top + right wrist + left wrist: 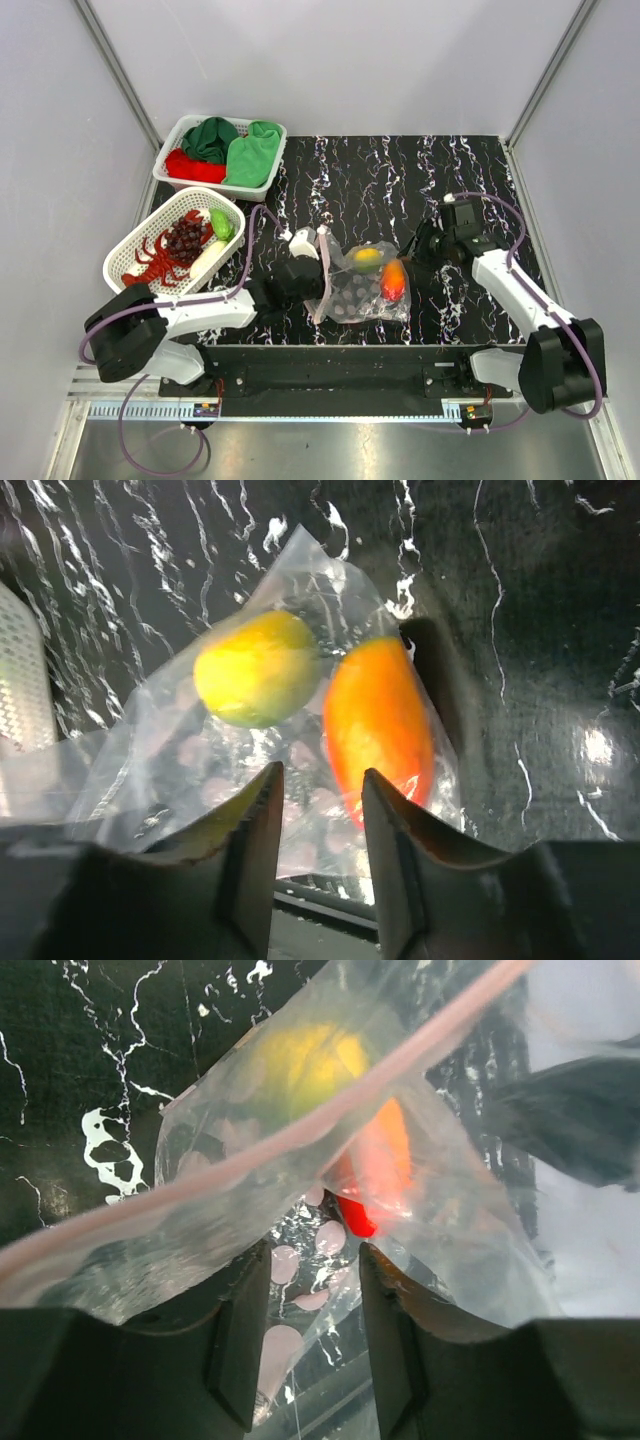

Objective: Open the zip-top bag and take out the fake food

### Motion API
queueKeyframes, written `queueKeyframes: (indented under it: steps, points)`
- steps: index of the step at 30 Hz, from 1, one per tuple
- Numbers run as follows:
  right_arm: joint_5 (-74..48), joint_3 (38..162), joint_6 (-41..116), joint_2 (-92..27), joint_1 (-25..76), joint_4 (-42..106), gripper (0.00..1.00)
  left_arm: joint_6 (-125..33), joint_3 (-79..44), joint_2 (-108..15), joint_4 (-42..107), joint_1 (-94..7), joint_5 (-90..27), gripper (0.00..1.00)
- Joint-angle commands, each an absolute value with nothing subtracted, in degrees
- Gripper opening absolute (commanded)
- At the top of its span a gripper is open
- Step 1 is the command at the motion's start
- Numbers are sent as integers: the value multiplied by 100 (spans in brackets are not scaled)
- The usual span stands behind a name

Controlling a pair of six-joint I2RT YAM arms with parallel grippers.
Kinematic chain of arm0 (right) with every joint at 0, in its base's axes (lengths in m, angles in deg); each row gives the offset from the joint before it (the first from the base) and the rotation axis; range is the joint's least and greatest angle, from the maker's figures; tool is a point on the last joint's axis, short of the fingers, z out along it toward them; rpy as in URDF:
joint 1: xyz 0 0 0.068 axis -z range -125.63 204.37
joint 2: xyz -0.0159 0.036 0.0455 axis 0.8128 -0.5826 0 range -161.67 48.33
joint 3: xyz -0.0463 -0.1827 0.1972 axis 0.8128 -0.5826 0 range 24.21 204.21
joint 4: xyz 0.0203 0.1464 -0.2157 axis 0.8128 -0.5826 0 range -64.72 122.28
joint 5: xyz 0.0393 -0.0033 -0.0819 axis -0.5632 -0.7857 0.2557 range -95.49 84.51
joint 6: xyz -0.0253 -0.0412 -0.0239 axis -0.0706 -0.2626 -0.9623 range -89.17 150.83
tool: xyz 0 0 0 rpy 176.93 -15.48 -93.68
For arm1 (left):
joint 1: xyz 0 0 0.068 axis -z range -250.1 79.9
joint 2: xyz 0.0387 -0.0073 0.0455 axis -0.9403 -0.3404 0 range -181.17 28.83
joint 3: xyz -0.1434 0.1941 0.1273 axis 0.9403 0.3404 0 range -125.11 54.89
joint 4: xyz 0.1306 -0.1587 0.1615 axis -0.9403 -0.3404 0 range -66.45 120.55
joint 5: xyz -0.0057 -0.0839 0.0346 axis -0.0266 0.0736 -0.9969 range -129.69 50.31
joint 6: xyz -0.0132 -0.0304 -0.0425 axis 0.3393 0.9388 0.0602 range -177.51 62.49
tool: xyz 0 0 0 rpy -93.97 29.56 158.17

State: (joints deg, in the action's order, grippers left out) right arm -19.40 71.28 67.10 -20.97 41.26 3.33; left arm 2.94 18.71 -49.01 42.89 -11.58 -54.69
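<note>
**Step in hand: open the bag mouth and draw out the fake food that remains inside.**

At the table's left edge, the white basket (118,262) holds the red lobster (160,262), grapes (186,236), radish (205,258) and green vegetable (222,224). Left of centre on the near edge, the left gripper (308,280) has its jaws a narrow gap apart. Film lies in the gap at the pink zip strip (322,275), with no firm pinch visible. The zip-top bag (350,298) lies mid-table by the near edge and contains the yellow-green fruit (367,256) and the orange-red fruit (394,281). At the bag's right end, the right gripper (420,255) also has its jaws apart and clamps nothing. Recommended procedure: close the left jaws on one lip only, beneath the strip. Anchor the closed end with the right gripper so the floppy film cannot follow. Then part the mouth slowly.
</note>
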Motion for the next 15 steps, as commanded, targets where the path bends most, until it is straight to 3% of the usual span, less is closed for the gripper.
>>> queueKeyframes:
  steps: [1,9,15]
  points:
    - [-2376,7017,6520,-2233,4136,1434,40,287,1780,-5089,4857,-1218,-5340,41]
    - [-2622,7289,6475,-2610,4136,1900,42,401,1816,-5316,5077,-1358,-5305,39]
    - [-3405,7176,6580,-3639,4127,2699,48,533,1666,-5625,5182,-1429,-5269,48]
